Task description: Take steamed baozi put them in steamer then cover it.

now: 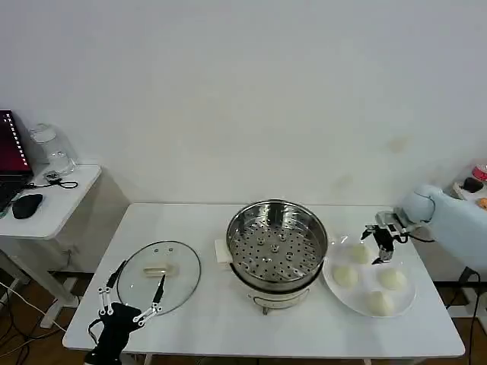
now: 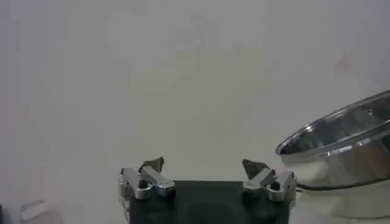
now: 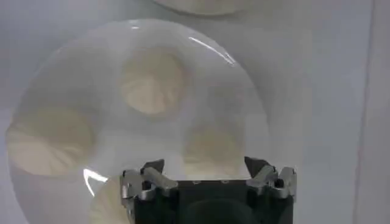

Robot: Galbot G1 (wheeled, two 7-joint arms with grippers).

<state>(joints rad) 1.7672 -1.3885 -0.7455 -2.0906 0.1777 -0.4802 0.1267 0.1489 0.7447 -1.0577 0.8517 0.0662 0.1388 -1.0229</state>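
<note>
right gripper (image 1: 383, 249) hovering spread over the plate (image 1: 339, 293), holding nothing | baozi (image 1: 345, 275) all sitting on plate, steamer (image 1: 278, 245) waiting empty beside | risk: pinching soft dough too hard, denting it | left gripper (image 1: 134, 298) idling spread near lid (image 1: 158, 267)

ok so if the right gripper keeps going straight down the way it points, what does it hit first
Probably a baozi on the white plate: the open right gripper hangs above it, though depth is hard to judge.
</note>
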